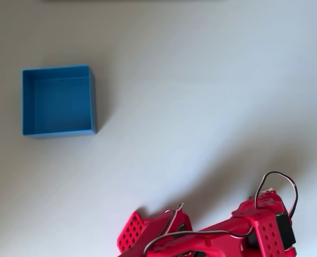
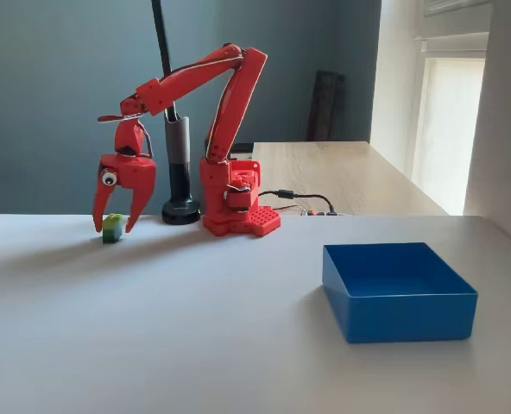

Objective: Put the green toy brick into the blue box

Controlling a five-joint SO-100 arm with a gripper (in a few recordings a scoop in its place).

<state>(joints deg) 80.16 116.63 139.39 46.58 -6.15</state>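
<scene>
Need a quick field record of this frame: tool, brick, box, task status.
tool: open, pointing down, fingers either side of the green toy brick in the fixed view
green toy brick: on the table, far left in the fixed view, not lifted
blue box: upright, nothing inside, well apart from brick and arm
arm: red, base on the back edge of the table
task status: brick not yet in box

Bare table (image 2: 195, 293) lies open between the green toy brick (image 2: 111, 228) and the blue box (image 2: 399, 291)
</scene>
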